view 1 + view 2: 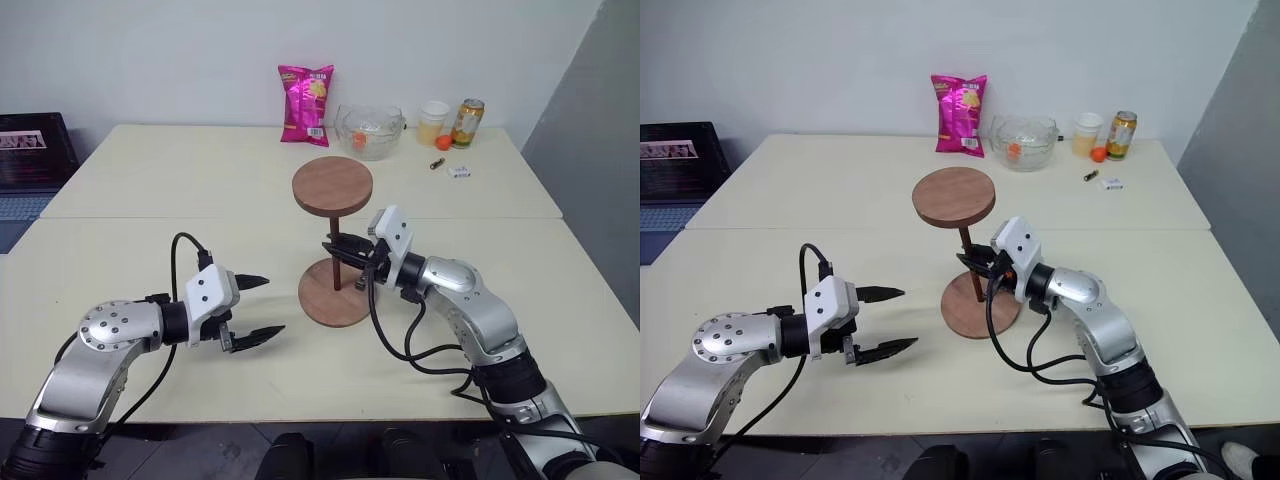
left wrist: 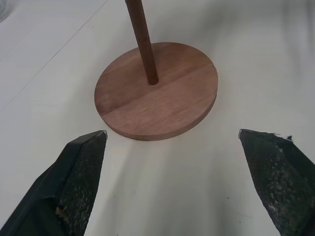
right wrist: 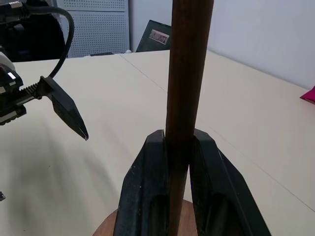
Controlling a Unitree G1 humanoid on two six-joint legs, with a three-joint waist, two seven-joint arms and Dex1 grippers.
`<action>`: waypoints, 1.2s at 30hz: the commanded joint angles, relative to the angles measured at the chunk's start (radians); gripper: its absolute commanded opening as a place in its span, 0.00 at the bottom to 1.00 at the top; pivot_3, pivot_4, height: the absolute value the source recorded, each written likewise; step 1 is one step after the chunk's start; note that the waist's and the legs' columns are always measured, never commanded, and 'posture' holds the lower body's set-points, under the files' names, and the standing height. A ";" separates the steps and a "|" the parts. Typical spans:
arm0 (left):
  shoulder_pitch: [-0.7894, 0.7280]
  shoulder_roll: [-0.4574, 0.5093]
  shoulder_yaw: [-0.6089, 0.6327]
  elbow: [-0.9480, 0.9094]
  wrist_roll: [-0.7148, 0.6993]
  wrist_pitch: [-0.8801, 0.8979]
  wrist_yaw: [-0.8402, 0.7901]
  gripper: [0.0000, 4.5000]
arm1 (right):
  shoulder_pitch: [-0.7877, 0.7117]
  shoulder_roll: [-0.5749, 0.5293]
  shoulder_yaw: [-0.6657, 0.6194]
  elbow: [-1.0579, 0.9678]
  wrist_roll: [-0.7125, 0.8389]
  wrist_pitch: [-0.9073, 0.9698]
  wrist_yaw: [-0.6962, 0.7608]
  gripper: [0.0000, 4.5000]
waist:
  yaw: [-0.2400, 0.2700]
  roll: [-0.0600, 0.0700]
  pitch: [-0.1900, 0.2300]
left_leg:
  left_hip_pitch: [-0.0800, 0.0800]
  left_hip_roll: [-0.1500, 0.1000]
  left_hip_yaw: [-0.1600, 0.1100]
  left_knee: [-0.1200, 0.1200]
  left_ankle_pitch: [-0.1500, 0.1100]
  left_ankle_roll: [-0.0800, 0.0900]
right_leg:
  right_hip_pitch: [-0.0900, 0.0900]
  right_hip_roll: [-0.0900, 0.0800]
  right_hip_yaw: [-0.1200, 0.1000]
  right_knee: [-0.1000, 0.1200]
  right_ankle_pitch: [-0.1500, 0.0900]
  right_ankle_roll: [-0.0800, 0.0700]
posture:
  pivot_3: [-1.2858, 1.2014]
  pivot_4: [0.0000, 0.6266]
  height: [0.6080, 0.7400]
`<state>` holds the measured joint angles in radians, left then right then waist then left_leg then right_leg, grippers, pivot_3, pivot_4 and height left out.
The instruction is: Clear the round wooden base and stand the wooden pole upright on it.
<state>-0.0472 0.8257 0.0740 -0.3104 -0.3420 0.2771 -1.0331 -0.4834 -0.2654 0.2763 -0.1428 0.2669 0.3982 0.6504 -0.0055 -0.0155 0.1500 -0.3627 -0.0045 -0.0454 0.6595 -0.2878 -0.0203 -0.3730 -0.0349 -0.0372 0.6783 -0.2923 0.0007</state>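
The right gripper (image 1: 340, 250) is clamped on the wooden pole (image 1: 335, 253), its two black fingers (image 3: 147, 196) pressed tight against either side of the dark rod about halfway up its length. The pole stands upright, its lower end set at the centre of the round wooden base (image 1: 335, 293), which lies flat on the cream table (image 1: 150, 190) directly below this gripper. The reddish-brown disc fixed to the pole's upper end (image 1: 332, 185) sits level above the gripper. The left gripper (image 1: 250, 310) hangs just over the table, well apart from the pole and to the left of the base, with its jaws spread wide and nothing between them; from its wrist camera the base and the foot of the pole lie straight ahead of its open fingertips (image 2: 86, 162), not touching them. Far beyond both grippers, along the table's back edge, stand a pink snack bag (image 1: 306, 105), a clear glass bowl (image 1: 369, 130), a pale cup (image 1: 433, 123), a drinks can (image 1: 466, 123), a small orange object (image 1: 443, 142) and a small white item (image 1: 459, 172). An open laptop (image 1: 35, 150) sits off the table's far left corner.
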 commanded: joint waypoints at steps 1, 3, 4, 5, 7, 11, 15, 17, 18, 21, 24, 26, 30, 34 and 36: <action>-0.016 -0.001 0.001 -0.022 -0.001 -0.007 0.008 1.00 | 0.046 -0.017 0.030 0.061 -0.038 0.059 -0.005 0.05 | 0.000 0.001 0.001 | 0.000 0.000 0.000 0.000 0.000 0.000 | 0.000 0.000 0.000 0.000 0.000 0.000 | 0.52 0.24 1.00; -0.021 -0.001 -0.002 -0.022 0.001 -0.006 0.009 1.00 | 0.043 -0.010 0.019 0.053 -0.032 0.049 -0.009 0.21 | 0.000 0.001 0.002 | 0.000 0.000 0.000 0.000 0.000 0.000 | 0.000 0.000 0.000 0.000 0.000 0.000 | 0.52 0.24 1.00; -0.023 -0.001 -0.003 -0.022 0.002 -0.006 0.008 1.00 | 0.042 -0.006 0.011 0.047 -0.026 0.045 -0.008 0.24 | 0.001 -0.001 0.004 | 0.000 0.000 0.000 0.000 0.000 0.000 | 0.000 0.000 0.000 -0.001 0.000 0.000 | 0.52 0.24 1.00; -0.025 -0.001 -0.004 -0.022 0.002 -0.006 0.007 1.00 | 0.042 -0.001 0.004 0.042 -0.020 0.044 -0.006 0.28 | 0.003 -0.002 0.009 | -0.001 0.000 -0.001 -0.001 0.000 0.000 | 0.000 0.000 -0.001 -0.001 0.000 0.000 | 0.52 0.24 1.00; -0.026 -0.001 -0.004 -0.020 0.004 -0.007 0.006 1.00 | 0.044 0.009 -0.009 0.039 -0.011 0.045 -0.005 0.42 | 0.003 -0.001 0.015 | -0.006 0.000 0.000 0.000 0.000 0.000 | -0.005 0.000 0.000 -0.001 0.001 -0.003 | 0.52 0.24 1.00; -0.026 -0.001 -0.004 -0.020 0.006 -0.010 0.005 1.00 | 0.050 0.015 -0.019 0.031 -0.005 0.039 0.004 0.67 | 0.000 -0.001 0.015 | -0.019 0.000 0.000 0.002 0.000 0.000 | -0.017 0.000 0.000 0.002 0.004 -0.005 | 0.52 0.24 1.00; -0.027 -0.002 -0.001 -0.021 0.002 -0.009 0.005 1.00 | 0.058 0.009 -0.025 0.007 0.008 0.043 0.026 0.90 | 0.000 -0.001 0.016 | -0.019 0.000 0.000 0.001 0.000 0.000 | -0.017 0.000 -0.001 0.000 0.003 -0.005 | 0.52 0.24 1.00; -0.028 -0.002 0.004 -0.023 -0.004 -0.005 0.004 1.00 | 0.062 -0.001 -0.031 -0.003 0.013 0.046 0.037 0.99 | 0.000 -0.001 0.016 | -0.019 0.000 0.000 0.001 0.000 0.000 | -0.017 0.000 -0.001 0.000 0.003 -0.005 | 0.52 0.24 1.00; -0.028 -0.003 0.006 -0.024 -0.008 -0.004 0.004 1.00 | 0.063 -0.007 -0.035 -0.008 0.014 0.047 0.043 0.99 | 0.000 -0.001 0.016 | -0.019 0.000 0.000 0.001 0.000 0.000 | -0.017 0.000 -0.001 0.000 0.003 -0.005 | 0.52 0.24 1.00; -0.033 -0.005 0.018 -0.028 -0.025 0.007 0.006 1.00 | 0.061 -0.030 -0.048 -0.021 0.015 0.051 0.061 0.99 | 0.000 -0.001 0.016 | -0.019 0.000 0.000 0.001 0.000 0.000 | -0.017 0.000 -0.001 0.000 0.003 -0.005 | 0.52 0.24 1.00; -0.053 0.003 0.038 -0.028 -0.046 0.047 0.020 1.00 | 0.066 -0.094 -0.076 -0.060 0.031 0.063 0.103 0.99 | 0.000 -0.001 0.018 | -0.019 0.000 0.000 0.001 0.000 0.000 | -0.016 0.000 -0.001 0.000 0.003 -0.005 | 0.52 0.24 1.00; -0.080 0.016 0.050 -0.023 -0.044 0.081 0.041 1.00 | 0.084 -0.170 -0.102 -0.098 0.045 0.060 0.156 0.99 | 0.003 -0.002 0.020 | -0.019 0.000 0.000 0.001 0.000 0.000 | -0.016 0.000 -0.001 0.000 0.003 -0.005 | 0.52 0.24 1.00; -0.105 0.037 0.064 -0.039 -0.046 0.137 0.064 1.00 | 0.110 -0.261 -0.126 -0.142 0.068 0.053 0.218 0.99 | 0.003 -0.004 0.024 | -0.019 -0.001 -0.001 0.001 0.000 0.000 | -0.016 0.000 -0.002 0.000 0.003 -0.004 | 0.52 0.24 1.00; -0.072 0.115 0.082 -0.047 -0.008 0.142 0.039 1.00 | 0.167 -0.415 -0.264 -0.187 0.130 0.102 0.288 0.99 | 0.000 -0.005 0.031 | -0.019 0.000 -0.001 0.001 0.000 0.000 | -0.016 0.000 -0.002 0.000 0.003 -0.004 | 0.52 0.24 1.00; -0.069 0.125 0.091 -0.038 -0.019 0.144 0.036 1.00 | 0.204 -0.481 -0.316 -0.202 0.154 0.085 0.335 0.99 | 0.003 -0.004 0.033 | -0.019 0.000 0.000 0.002 0.000 0.000 | -0.016 0.000 -0.002 0.000 0.003 -0.004 | 0.52 0.24 1.00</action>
<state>-0.1184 0.9373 0.1262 -0.3319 -0.3572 0.4277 -0.9931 -0.2947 -0.7087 0.0313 -0.2928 0.3797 0.5016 0.9378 -0.0022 -0.0199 0.1825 -0.3820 -0.0051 -0.0457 0.6612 -0.2877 -0.0203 -0.3890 -0.0353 -0.0389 0.6779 -0.2891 -0.0037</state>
